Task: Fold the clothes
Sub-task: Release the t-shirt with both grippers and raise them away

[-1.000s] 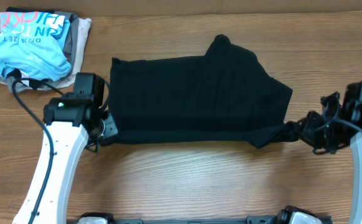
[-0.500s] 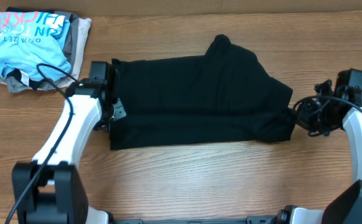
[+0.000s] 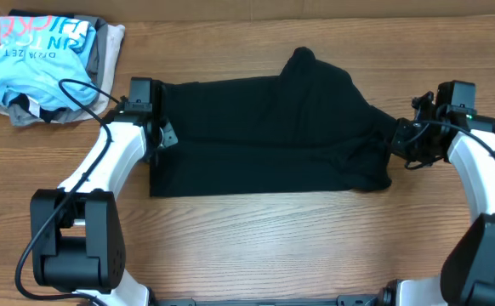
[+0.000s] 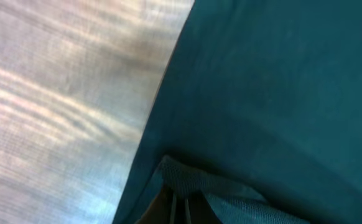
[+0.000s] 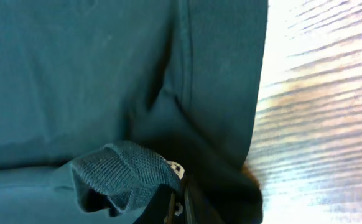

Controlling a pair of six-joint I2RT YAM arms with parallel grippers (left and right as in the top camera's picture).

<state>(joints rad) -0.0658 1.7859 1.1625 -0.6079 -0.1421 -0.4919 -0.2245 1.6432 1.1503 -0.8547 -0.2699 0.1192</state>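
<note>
Evidently the two arms hold opposite ends of the black shirt point(image 3: 264, 136) so that one long edge can be lifted evenly and laid across the body without sagging in the middle; I read this as a lengthwise fold in hand. The left end effector point(image 3: 159, 136) sits at the shirt's left edge, closed on a raised ridge of cloth, which the left wrist view shows bunched right at its tip. The right end effector point(image 3: 399, 141) is at the right edge, beside the sleeve, pinching a rolled hem in the same way. The shirt lies spread across the middle of the worktop point(image 3: 256, 246), reaching from one arm to the other, well apart from the pile of other garments point(image 3: 43, 64) at the far left corner
</note>
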